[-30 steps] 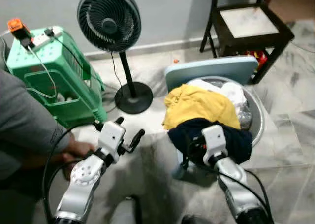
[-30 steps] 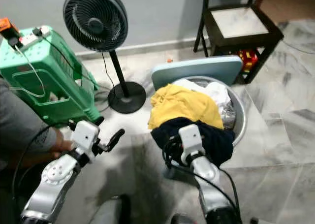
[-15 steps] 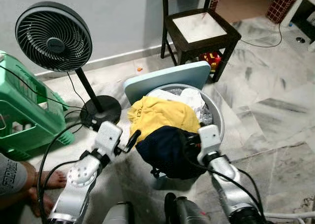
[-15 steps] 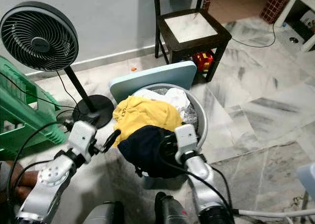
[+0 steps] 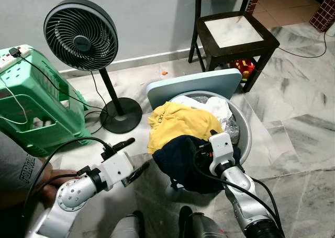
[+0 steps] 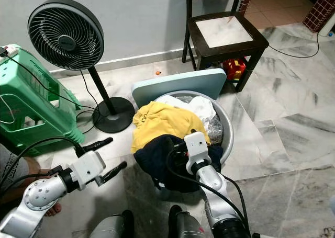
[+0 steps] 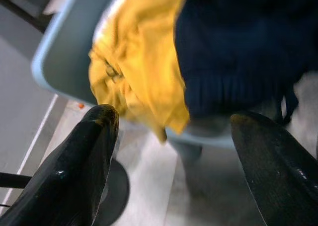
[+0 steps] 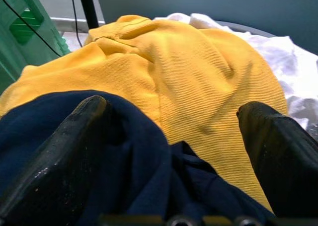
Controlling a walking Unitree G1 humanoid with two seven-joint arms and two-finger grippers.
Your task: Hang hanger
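The right gripper (image 8: 169, 151) is hovering over the basin (image 5: 245, 136) of laundry, its fingers spread wide above the navy garment (image 5: 180, 159), with the yellow shirt (image 5: 178, 122) lying just beyond at twelve o'clock. The left gripper (image 5: 130, 158) is hanging at about nine o'clock from the basin, jaws open and holding nothing, pointing toward the pile. No hanger can be made out, so its direction and long axis cannot be told; the right arm is nearer the clothes. The left wrist view is showing the basin's underside and the pale board (image 7: 64, 52) behind it, while the right wrist view is showing white cloth (image 8: 293, 62) past the shirt.
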